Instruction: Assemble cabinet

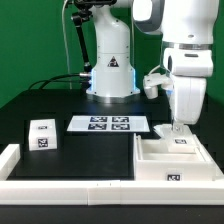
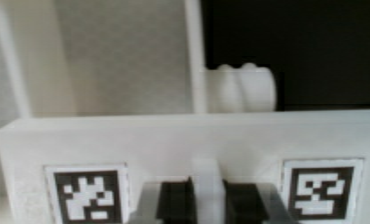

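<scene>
1. Exterior view: the cabinet (image 1: 160, 160), a large white open box, sits on the black table (image 1: 60, 100) toward the exterior view's right, close to the front edge.
2. The arm comes down from above on that same side, and the gripper (image 1: 178, 128) hangs at the cabinet's far wall.
3. A black-and-white tag (image 1: 172, 177) shows on the cabinet's near face, and another (image 1: 182, 141) sits on the separate white panel the gripper holds.
4. A small white block (image 1: 42, 133) bearing a tag stands alone on the exterior view's left, well apart from the cabinet.
5. The marker board (image 1: 108, 124) lies flat between the block and the cabinet, in front of the robot's base (image 1: 110, 70).
6. A low white rail (image 1: 60, 186) runs along the table's front and turns up the left side.
7. In the wrist view, the separate white panel fills the lower half and carries two square tags (image 2: 88, 192), one on each side of the gripper (image 2: 201, 195).
8. The dark fingers (image 2: 169, 203) stand close together, and a thin white strip of the panel fills the gap, so the pincer looks clamped on it; the picture is blurred.
9. Beyond the panel, a round white knob (image 2: 244, 88) stands out against the dark background.
</scene>
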